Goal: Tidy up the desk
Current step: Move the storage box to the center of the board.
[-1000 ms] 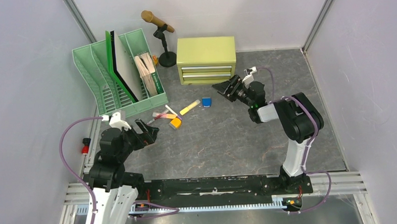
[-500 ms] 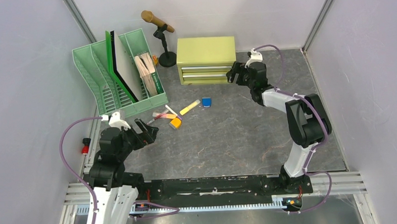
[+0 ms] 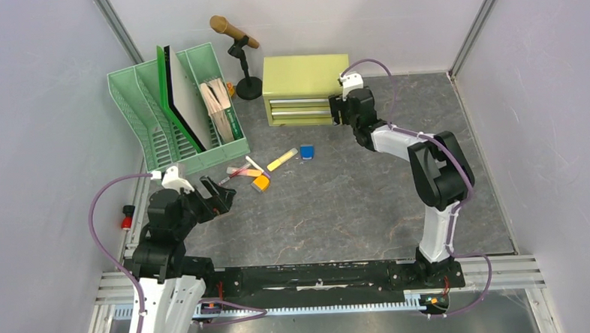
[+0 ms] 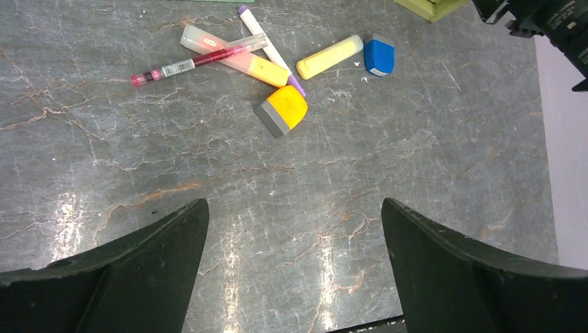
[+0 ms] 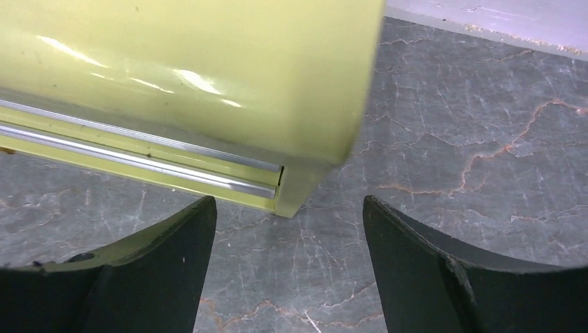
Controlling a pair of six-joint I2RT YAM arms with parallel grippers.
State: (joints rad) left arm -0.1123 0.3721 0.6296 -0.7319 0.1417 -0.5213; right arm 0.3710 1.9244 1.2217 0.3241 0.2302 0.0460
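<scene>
While my right gripper [image 5: 288, 202] hangs wide open, holding nothing | cabinet [image 5: 208, 69] corner just ahead, between my jaws | desk [image 5: 451, 139] beneath me | risk: advancing off-line, one jaw clips that corner and shoves the cabinet

FREE: bare tabletop [image 3: 339, 202] is lying open between the arms and along the right wall | MID-LEFT: stationery cluster [image 3: 266, 168] is lying just ahead of the wide-spread left claw [image 3: 219, 194] | BACK: cabinet [image 3: 305, 76] is blocking the spread right claw [image 3: 340, 108], its front corner sitting just ahead | BACK-LEFT: file rack [image 3: 136, 113] and microphone stand [image 3: 247, 78] are crowding the corner
</scene>
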